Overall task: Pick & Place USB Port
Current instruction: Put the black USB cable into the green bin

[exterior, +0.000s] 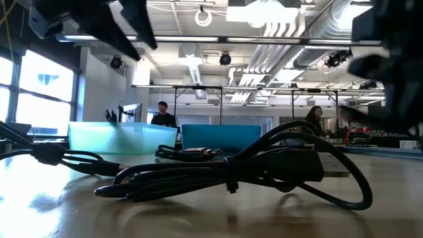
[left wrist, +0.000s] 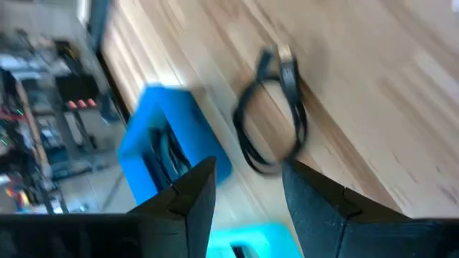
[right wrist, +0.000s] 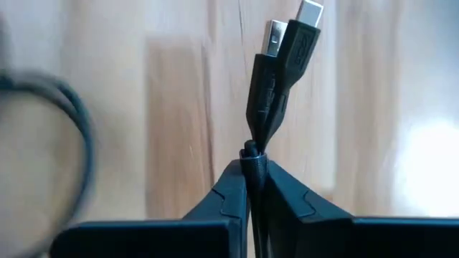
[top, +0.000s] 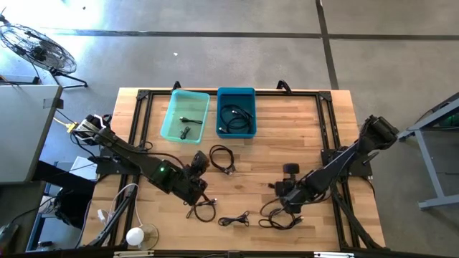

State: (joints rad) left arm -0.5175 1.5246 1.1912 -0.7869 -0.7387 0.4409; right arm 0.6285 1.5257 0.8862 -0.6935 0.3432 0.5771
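Observation:
My right gripper [top: 285,192] is near the table's front right, shut on a black USB cable [right wrist: 276,79]. The cable's two plugs [right wrist: 294,29] stick out past the fingers, and more of its loops [top: 280,217] show beside the gripper. My left gripper [top: 196,170] is open and empty at the front left, above the table. In its wrist view [left wrist: 247,197] it faces a coiled black cable [left wrist: 276,115] that lies flat on the wood [top: 222,158]. A light teal bin [top: 185,115] and a blue bin [top: 237,112] stand at the far edge, both holding cables. My right gripper pinches the cable between its two fingers [right wrist: 233,197], on the bundled strands just behind the two plugs [right wrist: 252,154]. The plug ends point forward beyond the fingertips, above the wood. The fingers hide the rest of the contact, so I cannot tell whether the loops rest on the table.
Two more black cables lie near the front edge, one [top: 203,210] by my left arm and one [top: 234,220] at the middle, which fills the low view [exterior: 264,168]. A white round object [top: 136,235] sits at the front left corner. People show in the room behind [exterior: 162,114].

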